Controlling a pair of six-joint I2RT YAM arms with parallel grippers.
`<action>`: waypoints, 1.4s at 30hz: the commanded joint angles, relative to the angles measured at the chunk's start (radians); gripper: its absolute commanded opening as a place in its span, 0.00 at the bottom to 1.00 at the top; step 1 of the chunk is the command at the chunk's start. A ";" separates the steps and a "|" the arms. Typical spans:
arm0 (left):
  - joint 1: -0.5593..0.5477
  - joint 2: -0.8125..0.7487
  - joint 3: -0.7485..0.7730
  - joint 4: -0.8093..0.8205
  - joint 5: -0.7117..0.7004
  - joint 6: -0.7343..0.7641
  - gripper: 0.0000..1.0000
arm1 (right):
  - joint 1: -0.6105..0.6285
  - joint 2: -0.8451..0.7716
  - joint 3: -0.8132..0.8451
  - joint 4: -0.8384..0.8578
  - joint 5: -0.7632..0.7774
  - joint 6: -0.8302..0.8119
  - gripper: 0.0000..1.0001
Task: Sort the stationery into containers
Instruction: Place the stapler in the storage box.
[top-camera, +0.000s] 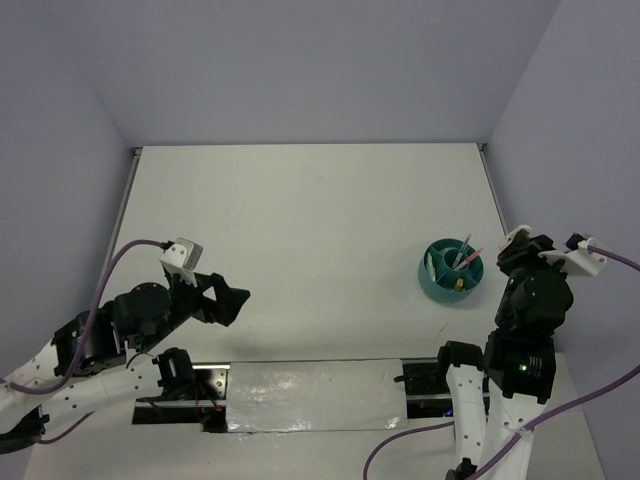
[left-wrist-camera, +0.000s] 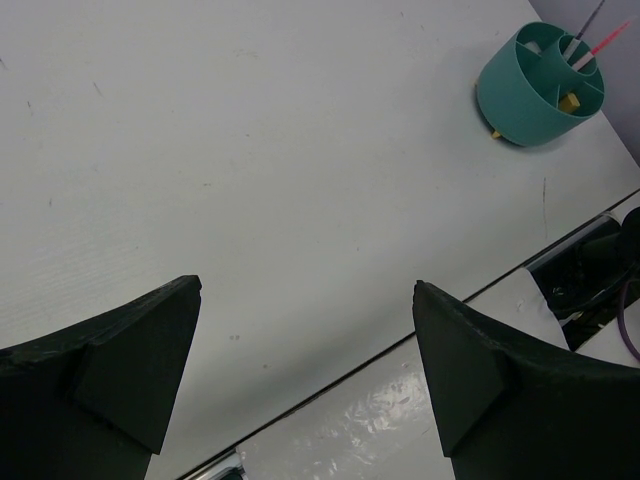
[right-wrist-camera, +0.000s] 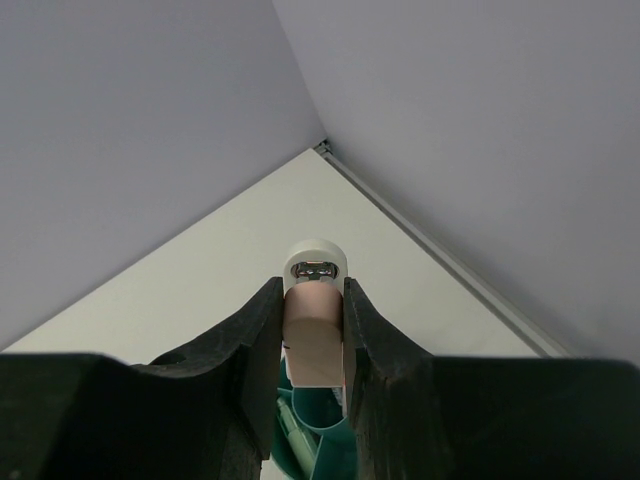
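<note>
The teal cup (top-camera: 452, 272) stands at the right of the table with a grey pen and a pink-red pen (top-camera: 463, 254) upright in it and a yellow-brown block (top-camera: 458, 283) inside. My right gripper (top-camera: 514, 248) is shut on the pink-white mini stapler (right-wrist-camera: 314, 325). In the right wrist view it holds the stapler much higher than the cup (right-wrist-camera: 325, 450), where a mint green piece (right-wrist-camera: 296, 442) shows inside. My left gripper (top-camera: 234, 301) is open and empty over the near left of the table. Its view shows the cup (left-wrist-camera: 520, 100) far off at the upper right.
A shiny taped plate (top-camera: 305, 395) lies along the near edge between the arm bases. A small yellow bit (left-wrist-camera: 496, 133) shows at the cup's base. Grey walls close the table at the back and sides. Purple cables (top-camera: 120, 262) hang off both arms.
</note>
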 joint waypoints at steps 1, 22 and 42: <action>-0.005 0.009 -0.002 0.033 -0.018 -0.014 0.99 | 0.004 0.004 0.014 0.016 -0.029 -0.017 0.00; -0.005 0.009 -0.002 0.035 -0.018 -0.016 0.99 | 0.004 -0.106 -0.082 -0.247 0.038 0.210 0.00; -0.005 -0.010 -0.006 0.030 -0.027 -0.025 0.99 | 0.004 -0.117 -0.101 -0.367 -0.134 0.297 0.00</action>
